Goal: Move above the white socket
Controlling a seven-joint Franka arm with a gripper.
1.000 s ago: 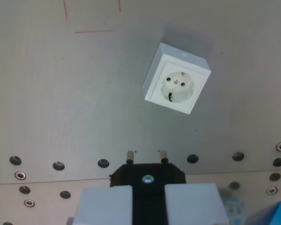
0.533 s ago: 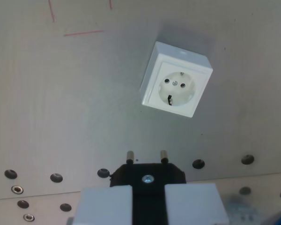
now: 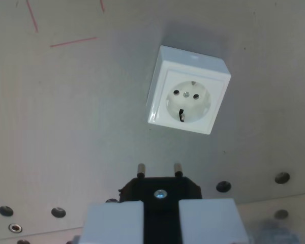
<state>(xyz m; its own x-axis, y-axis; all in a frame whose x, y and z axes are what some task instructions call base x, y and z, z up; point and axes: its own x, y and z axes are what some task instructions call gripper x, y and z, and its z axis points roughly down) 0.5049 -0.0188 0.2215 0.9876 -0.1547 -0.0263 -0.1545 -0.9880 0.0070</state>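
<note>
At wrist view's bottom centre: gripper clamped on black plug, two pins pointing up-frame | upper right of centre: white socket on grey surface, turned slightly askew, well apart from pins | top left: red lines | lower edge: row of holes

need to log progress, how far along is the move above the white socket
Done: the gripper is shut on the black two-pin plug. In hand: closing on the square white wall socket, which sits up and toward the wrist view's right of the pins. Left: centring the plug above it.
</note>
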